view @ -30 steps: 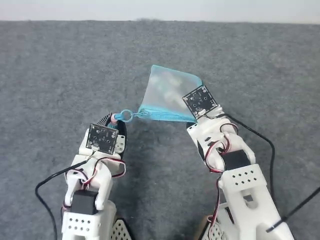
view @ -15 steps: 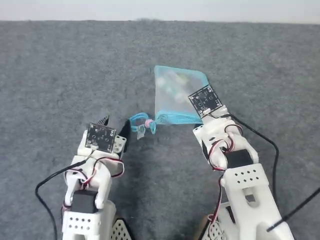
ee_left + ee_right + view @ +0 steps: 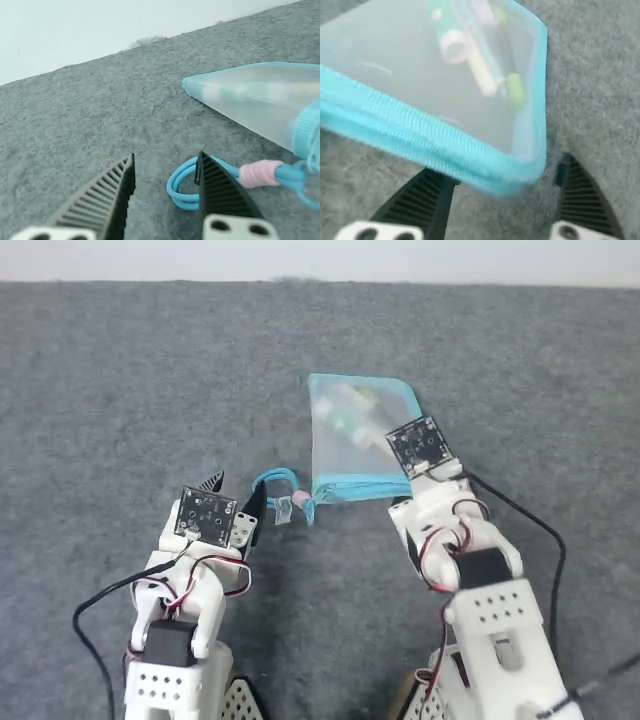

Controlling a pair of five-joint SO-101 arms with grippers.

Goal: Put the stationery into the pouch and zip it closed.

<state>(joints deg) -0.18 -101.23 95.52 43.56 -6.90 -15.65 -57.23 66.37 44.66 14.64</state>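
The translucent pouch (image 3: 350, 445) with blue edging lies tilted on the grey mat, its zip edge (image 3: 350, 488) raised and facing the arms. Pens and other stationery (image 3: 480, 75) show through its side. A blue cord loop (image 3: 274, 480) with a pink bead (image 3: 298, 498) trails from the zip end. My left gripper (image 3: 166, 157) stands open just short of the loop (image 3: 182, 185), with one finger (image 3: 217, 187) beside it. My right gripper (image 3: 497, 167) is open at the pouch's near right corner (image 3: 520, 170), with a finger on either side and its wrist (image 3: 425, 450) above.
The grey mat (image 3: 120, 390) spreads wide to the left, right and far side of the pouch. A pale wall (image 3: 100, 25) runs along the mat's far edge. Black cables (image 3: 520, 520) trail beside both arms.
The left gripper let go of the zip pull and drew back; the cord dropped onto the mat. The pouch swung round with its zip end still raised. The right gripper shifted slightly right.
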